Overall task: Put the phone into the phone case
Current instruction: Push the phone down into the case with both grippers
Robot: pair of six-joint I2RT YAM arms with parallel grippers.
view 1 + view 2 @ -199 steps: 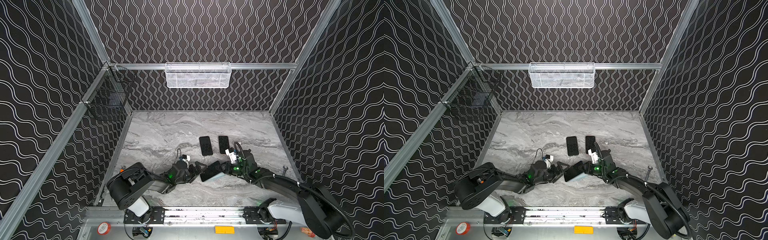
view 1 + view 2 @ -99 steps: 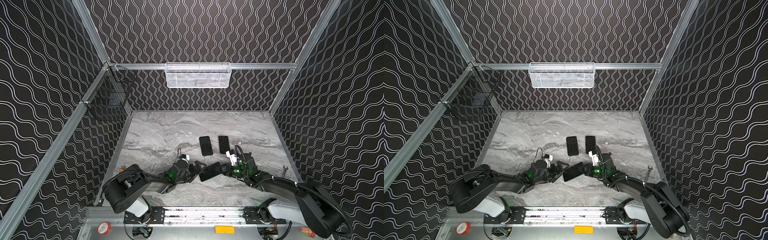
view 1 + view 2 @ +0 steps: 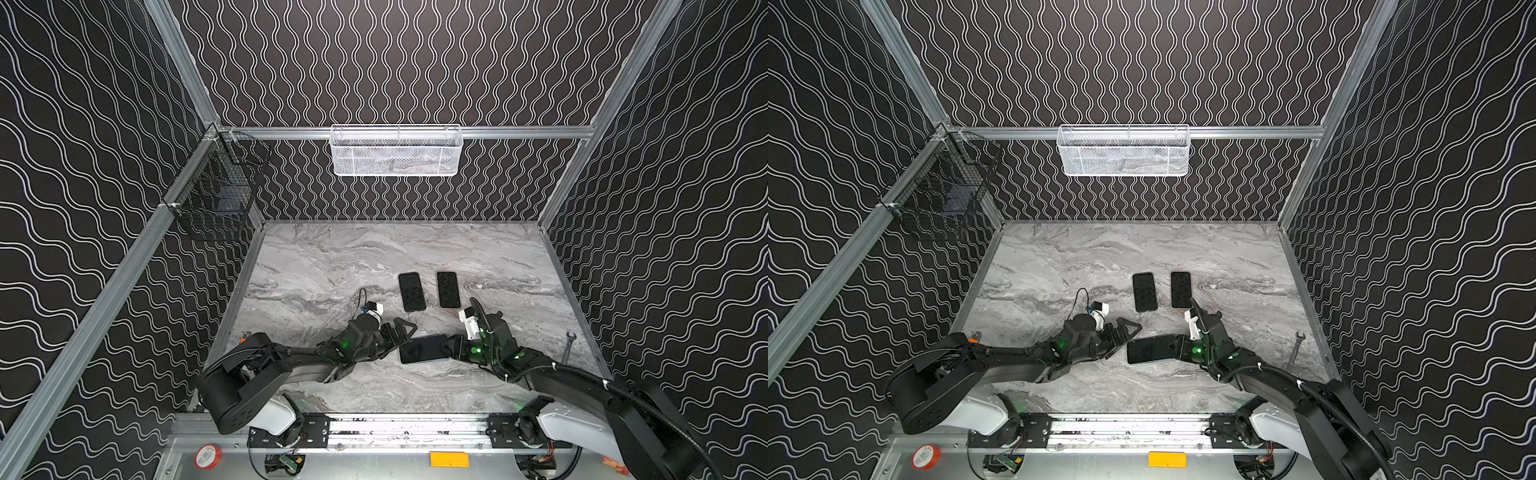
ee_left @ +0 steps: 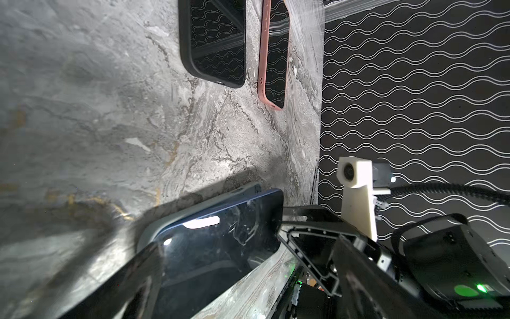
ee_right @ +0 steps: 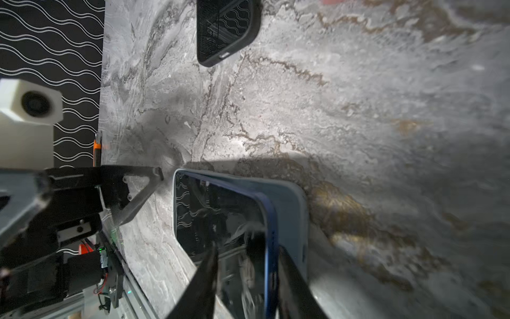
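Note:
The phone (image 3: 424, 348) (image 3: 1150, 349), dark-screened with a blue edge, lies on the pale grey-blue phone case (image 4: 193, 212) (image 5: 289, 198) near the table front. In the right wrist view its blue edge (image 5: 271, 248) stands a little above the case rim. My right gripper (image 3: 451, 347) (image 5: 248, 281) is at the phone's right end. Its jaws are apart, astride that end, with a gap on one side. My left gripper (image 3: 401, 338) (image 4: 240, 290) is wide open at the phone's left end and holds nothing.
Two cased phones lie side by side behind: one in a black case (image 3: 412, 291) and one in a pink case (image 3: 448, 289). A wrench (image 3: 568, 347) lies by the right wall. On the walls hang a white mesh basket (image 3: 396, 150) and a black wire basket (image 3: 216, 203).
The phone has come down from a tilt to lie almost flat on the case. My right gripper's jaws, shut on its end before, have parted. The left gripper stays open.

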